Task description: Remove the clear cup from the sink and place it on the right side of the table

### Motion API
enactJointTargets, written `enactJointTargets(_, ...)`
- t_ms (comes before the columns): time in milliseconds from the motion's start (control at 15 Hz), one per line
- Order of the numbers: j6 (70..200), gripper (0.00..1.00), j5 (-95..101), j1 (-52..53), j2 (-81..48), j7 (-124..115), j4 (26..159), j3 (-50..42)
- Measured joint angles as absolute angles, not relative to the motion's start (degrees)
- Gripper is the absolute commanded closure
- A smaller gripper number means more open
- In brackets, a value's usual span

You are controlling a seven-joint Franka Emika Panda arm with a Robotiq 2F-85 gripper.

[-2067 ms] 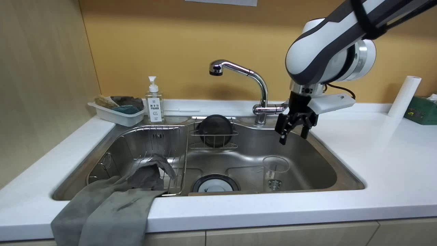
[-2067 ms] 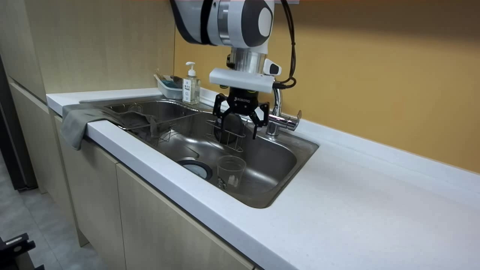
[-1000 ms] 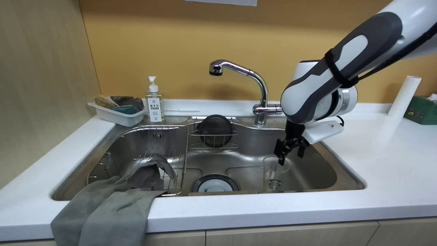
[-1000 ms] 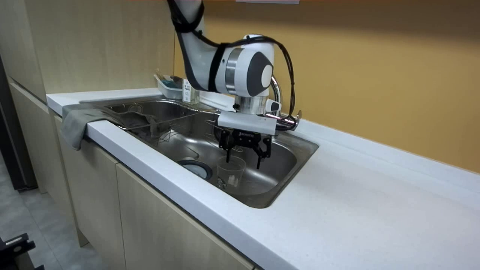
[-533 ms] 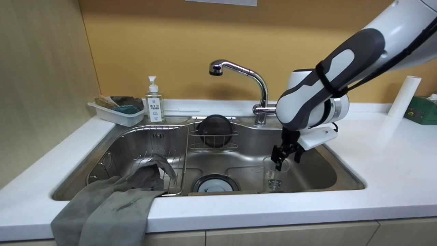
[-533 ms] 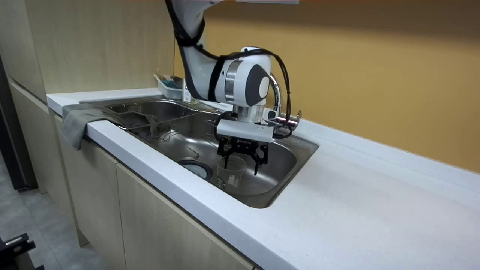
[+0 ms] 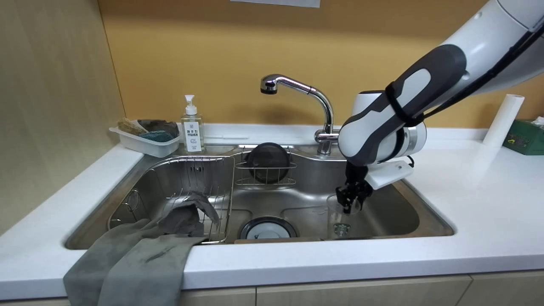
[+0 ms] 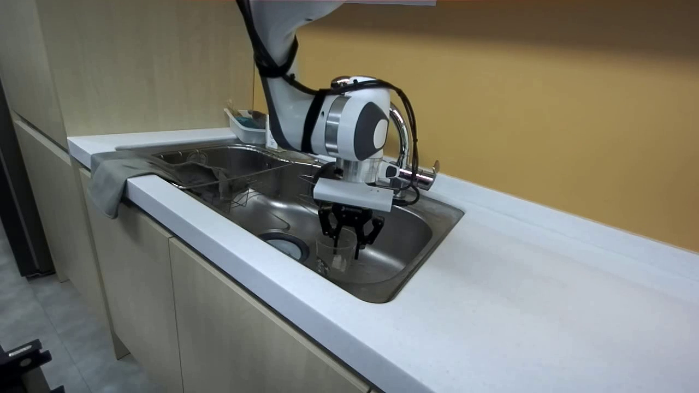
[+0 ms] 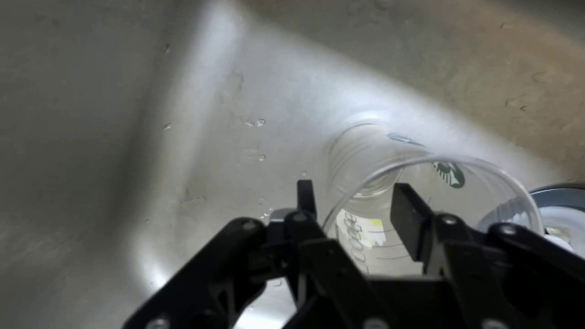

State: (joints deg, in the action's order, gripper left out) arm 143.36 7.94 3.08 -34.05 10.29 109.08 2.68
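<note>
The clear cup (image 7: 341,230) stands upright on the floor of the steel sink (image 7: 395,204), toward its front right. My gripper (image 8: 346,254) points down at the cup's top, with its jaws partway together. In the wrist view the gripper (image 9: 354,185) straddles the cup's rim: one finger reaches down inside the cup (image 9: 450,174), the other hangs outside the wall. A gap shows between the wall and each finger, so nothing is gripped. The white table (image 7: 488,204) surrounds the sink, and its right side shows in both exterior views.
Behind the cup rises the chrome faucet (image 7: 326,110), close to the arm. A ringed drain (image 7: 268,230) lies left of the cup. A wire rack with grey cloth (image 7: 182,219) fills the left bay. At the far right stand a white roll (image 7: 503,120) and a green box (image 7: 525,138).
My gripper has come down from above the sink to the cup's rim, shifting slightly left in an exterior view. Over the last half second its fingers have drawn closer together. The cup has stayed put.
</note>
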Motion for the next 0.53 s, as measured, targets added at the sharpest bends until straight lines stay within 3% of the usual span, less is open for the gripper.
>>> enactJointTargets(200, 143.36, 0.99, 7.94, 3.32, -34.05, 10.29, 108.6, 2.75)
enactJointTargets(533, 143.36, 0.99, 7.96, 3.56, -33.75, 10.29, 108.18, 2.76)
